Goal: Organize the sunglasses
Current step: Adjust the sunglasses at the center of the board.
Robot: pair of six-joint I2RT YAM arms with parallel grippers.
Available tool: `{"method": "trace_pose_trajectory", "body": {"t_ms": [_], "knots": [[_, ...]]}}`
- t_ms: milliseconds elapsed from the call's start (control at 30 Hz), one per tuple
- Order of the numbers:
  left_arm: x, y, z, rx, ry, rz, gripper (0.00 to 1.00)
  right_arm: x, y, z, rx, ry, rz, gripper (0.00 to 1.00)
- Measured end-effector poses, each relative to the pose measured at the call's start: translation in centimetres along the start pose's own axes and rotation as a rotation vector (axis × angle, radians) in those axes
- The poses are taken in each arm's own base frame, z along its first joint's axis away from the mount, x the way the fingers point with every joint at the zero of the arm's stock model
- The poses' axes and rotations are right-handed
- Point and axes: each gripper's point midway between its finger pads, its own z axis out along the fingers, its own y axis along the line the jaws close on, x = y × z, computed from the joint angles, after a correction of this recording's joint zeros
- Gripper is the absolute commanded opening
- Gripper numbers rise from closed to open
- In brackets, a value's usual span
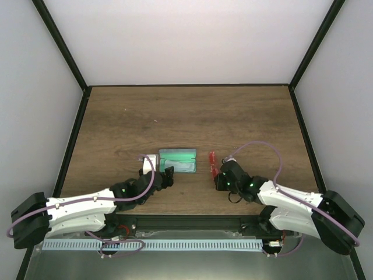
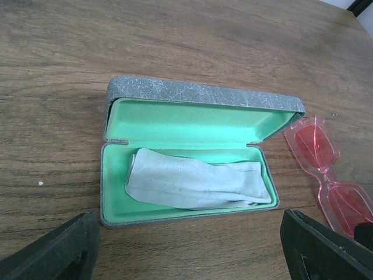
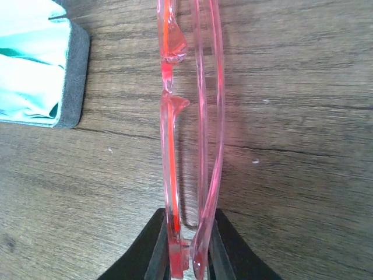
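The sunglasses (image 1: 213,163) have red translucent lenses and lie folded on the wood just right of the open case (image 1: 178,161). My right gripper (image 3: 187,256) is shut on their near end, with the frame (image 3: 168,146) and the folded arms pinched between the black fingers. From the left wrist the sunglasses (image 2: 326,169) show beside the grey case (image 2: 201,96), whose lid stands up and whose green tray holds a pale blue cloth (image 2: 192,184). My left gripper (image 2: 189,251) is open just in front of the case, with nothing between its fingers (image 2: 58,248).
A corner of the case (image 3: 73,76) with the cloth (image 3: 29,70) sits to the left of the sunglasses in the right wrist view. Dark rails border the wooden table (image 1: 186,111) at the left, right and back, with white walls behind.
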Motion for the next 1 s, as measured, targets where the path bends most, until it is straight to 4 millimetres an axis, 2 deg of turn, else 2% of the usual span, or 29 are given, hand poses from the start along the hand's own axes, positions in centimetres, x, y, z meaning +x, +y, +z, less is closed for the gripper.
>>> {"method": "trace_pose_trajectory", "body": {"t_ms": [200, 300, 500, 667, 867, 1000], "knots": [[-0.1, 0.0, 0.0, 0.001, -0.003, -0.002, 0.87, 0.0, -1.5, -0.6, 0.083, -0.004, -0.010, 0.09], [-0.1, 0.0, 0.0, 0.000, -0.004, -0.002, 0.87, -0.2, -1.6, -0.9, 0.134, 0.000, -0.032, 0.09], [-0.3, 0.3, 0.0, -0.015, -0.016, -0.006, 0.87, 0.3, -0.1, -0.7, 0.229, 0.030, -0.140, 0.08], [-0.6, 1.8, 0.2, -0.069, -0.020, -0.028, 0.87, 1.4, 0.9, -0.7, 0.260, 0.042, -0.215, 0.07], [-1.8, 2.3, -0.3, -0.072, -0.050, -0.078, 0.87, 2.1, 0.9, -1.3, 0.300, 0.057, -0.255, 0.06], [-2.1, 2.2, -0.4, -0.064, -0.056, -0.095, 0.87, 1.6, 0.5, -1.3, 0.437, 0.057, -0.245, 0.06]]}}
